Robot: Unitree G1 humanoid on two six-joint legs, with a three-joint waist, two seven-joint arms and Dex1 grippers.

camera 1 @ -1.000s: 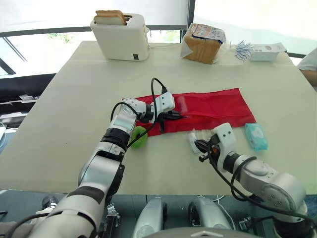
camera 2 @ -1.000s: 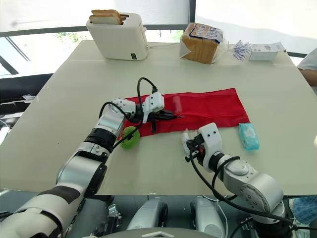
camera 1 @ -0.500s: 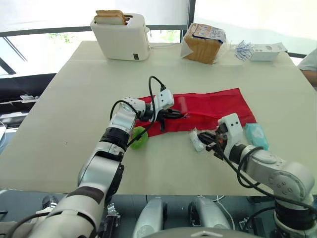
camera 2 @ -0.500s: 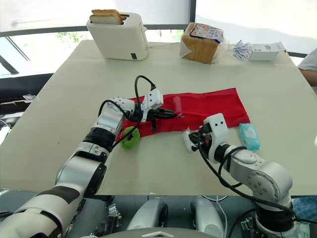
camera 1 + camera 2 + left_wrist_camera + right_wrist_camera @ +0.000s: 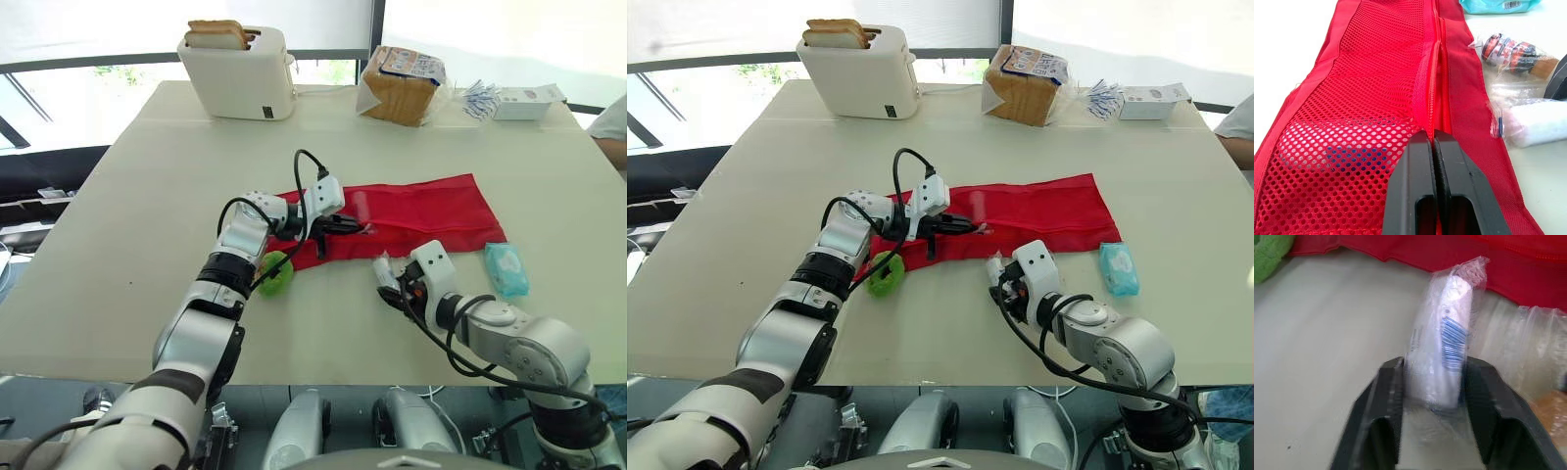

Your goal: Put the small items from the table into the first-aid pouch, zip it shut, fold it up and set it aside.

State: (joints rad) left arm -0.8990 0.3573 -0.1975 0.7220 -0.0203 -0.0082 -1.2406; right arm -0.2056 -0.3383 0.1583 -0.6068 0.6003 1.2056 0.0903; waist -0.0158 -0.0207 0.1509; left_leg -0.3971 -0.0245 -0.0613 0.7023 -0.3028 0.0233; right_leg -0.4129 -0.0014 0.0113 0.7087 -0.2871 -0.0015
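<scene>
The red pouch (image 5: 431, 206), laid flat on the table (image 5: 147, 196), is pinched at its zipper seam by the left gripper (image 5: 1433, 134). A wrapped roll (image 5: 1454, 308) bearing a blue barcode (image 5: 1453, 338) is clamped in the right gripper (image 5: 1435, 364), just beside the pouch.

right gripper (image 5: 1432, 382) clamping wrapped bandage roll (image 5: 1447, 342)

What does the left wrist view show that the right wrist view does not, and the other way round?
Left wrist view: the left gripper shut on the red pouch at its zip, a blue item under the mesh, a teal pack. Right wrist view: the right gripper shut on a wrapped white roll, a green item. Shared: the red pouch, the table, and probably the roll.
</scene>
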